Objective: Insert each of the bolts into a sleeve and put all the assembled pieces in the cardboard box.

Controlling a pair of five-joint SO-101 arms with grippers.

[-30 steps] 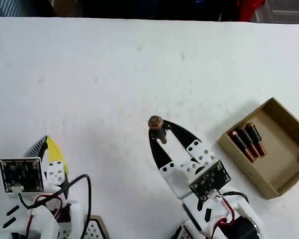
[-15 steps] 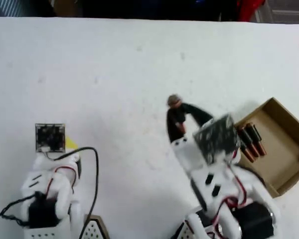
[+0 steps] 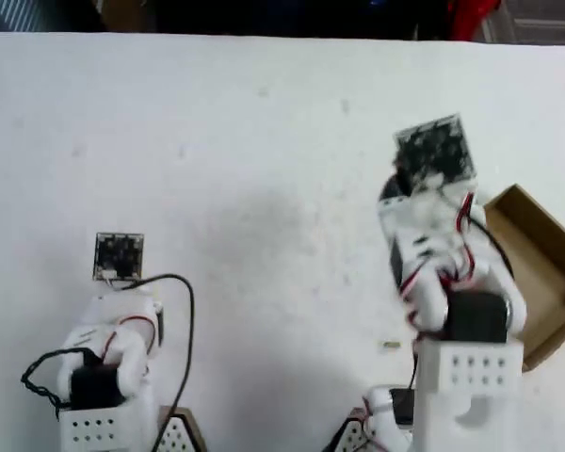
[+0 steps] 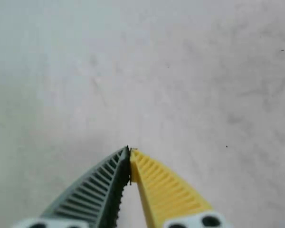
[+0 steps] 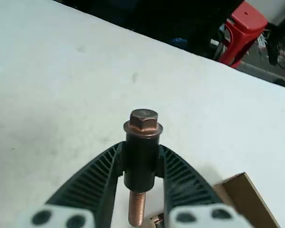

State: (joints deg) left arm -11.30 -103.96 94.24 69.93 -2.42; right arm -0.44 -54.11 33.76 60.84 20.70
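The right gripper (image 5: 141, 151) is clamped on 1 black sleeve (image 5: 140, 164) with a copper bolt (image 5: 143, 122) through it, held just beside the cardboard box (image 3: 537, 231). The left gripper (image 4: 129, 154) is closed, empty, over the table (image 3: 217, 141).

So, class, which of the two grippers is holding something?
The right gripper: it clamps a black sleeve with a copper bolt through it. The left gripper, grey and yellow, is shut on nothing.
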